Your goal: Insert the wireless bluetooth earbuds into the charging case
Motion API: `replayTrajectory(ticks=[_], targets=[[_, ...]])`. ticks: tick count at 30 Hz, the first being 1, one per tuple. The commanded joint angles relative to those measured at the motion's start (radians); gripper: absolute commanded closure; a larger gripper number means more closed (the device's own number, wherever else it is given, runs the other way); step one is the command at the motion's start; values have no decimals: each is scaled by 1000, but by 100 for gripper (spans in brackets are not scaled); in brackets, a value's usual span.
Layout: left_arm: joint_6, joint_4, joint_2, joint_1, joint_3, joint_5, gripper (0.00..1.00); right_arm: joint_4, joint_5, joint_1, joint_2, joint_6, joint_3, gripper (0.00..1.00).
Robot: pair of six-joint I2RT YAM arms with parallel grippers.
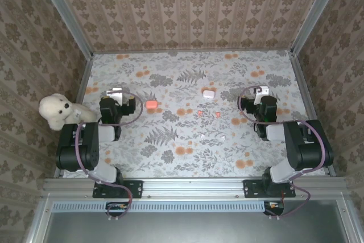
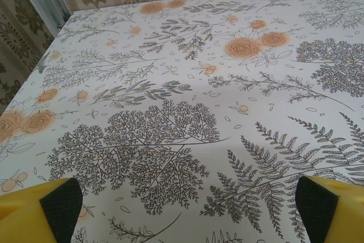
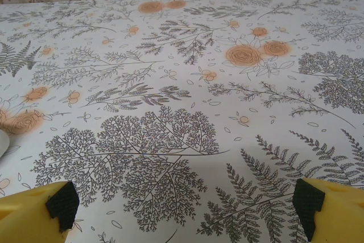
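Note:
A red-orange charging case (image 1: pixel 151 104) lies on the floral tablecloth just right of my left gripper (image 1: pixel 115 92). A white case (image 1: pixel 208 93) sits further right, towards the middle. Two tiny red-orange earbuds (image 1: pixel 200 112) (image 1: pixel 218 115) lie just in front of the white case. Two small white earbuds (image 1: pixel 203 136) (image 1: pixel 223 138) lie nearer the front. In the wrist views my left gripper (image 2: pixel 189 204) and right gripper (image 3: pixel 186 204) are both open, with bare cloth between their yellow fingers.
A white plush bear (image 1: pixel 57 111) sits at the table's left edge beside the left arm. Patterned walls enclose the table on three sides. A sliver of something white (image 3: pixel 1 142) shows at the left edge of the right wrist view.

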Motion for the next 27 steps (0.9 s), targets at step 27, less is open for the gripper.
replayTrajectory(ticks=[27], targets=[[-25, -266, -185, -46, 68, -151, 0, -626, 130, -4, -279, 209, 274, 0]])
